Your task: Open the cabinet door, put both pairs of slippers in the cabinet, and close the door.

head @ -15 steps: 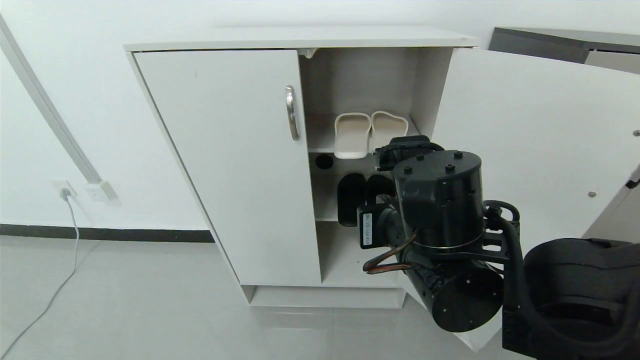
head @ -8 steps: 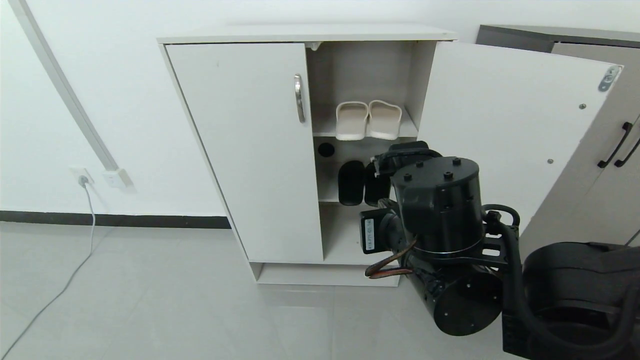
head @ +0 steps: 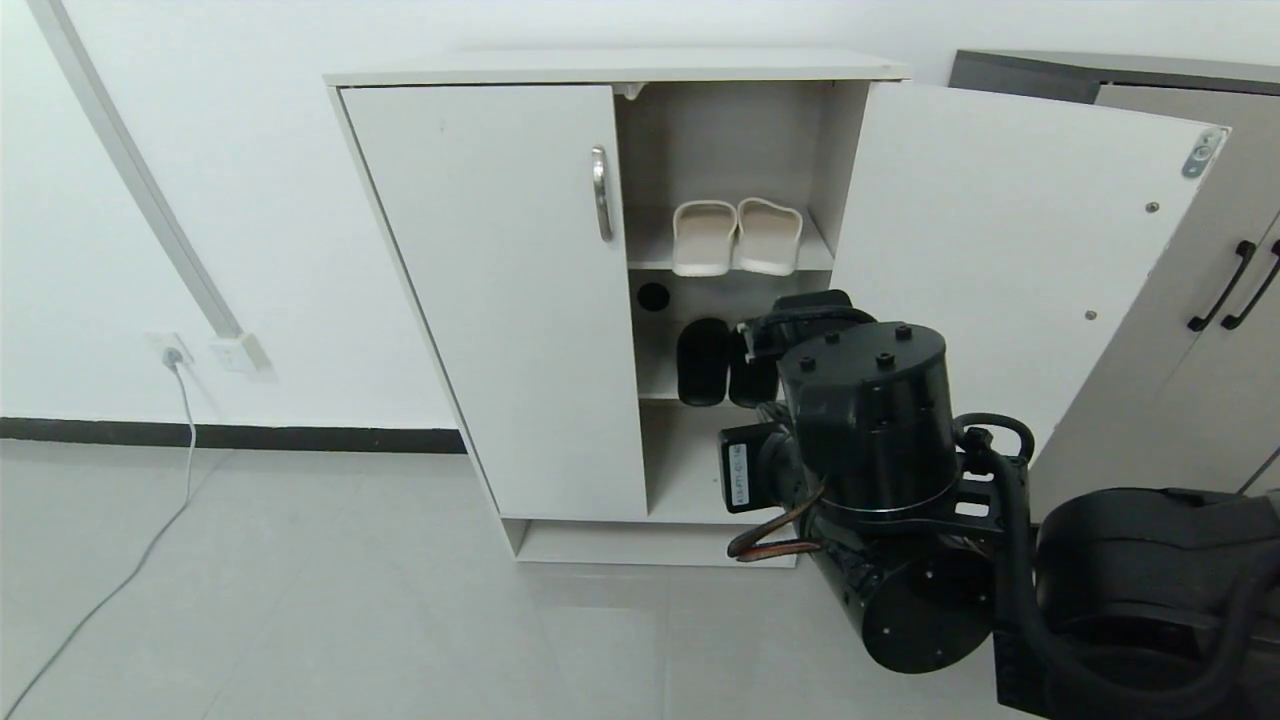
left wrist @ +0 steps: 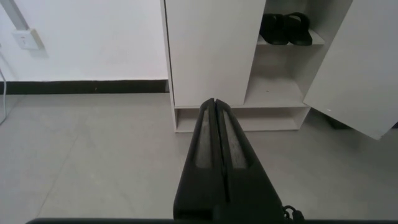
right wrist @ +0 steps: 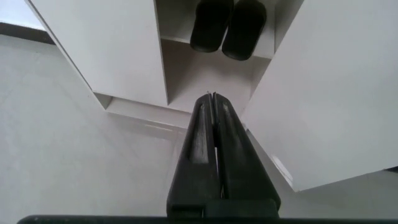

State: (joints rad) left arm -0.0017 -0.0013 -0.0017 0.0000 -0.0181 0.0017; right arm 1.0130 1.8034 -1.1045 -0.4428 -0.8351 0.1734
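With the slippers [head: 737,236] shelved, the right hand [right wrist: 213,99], closed and empty like the left hand [left wrist: 214,104], hangs near the open door [head: 1000,250], likely to push it shut.

- The grey tiled floor [head: 300,600] before me carries a white wooden cabinet [head: 500,300]; a grey cable [head: 120,580] trails across the tiles at my left.
- Its upper shelf [head: 650,248] holds a pair of cream rubber slippers [head: 703,238], side by side.
- Its middle shelf [head: 658,380] holds a pair of black slippers [head: 703,362], side by side.
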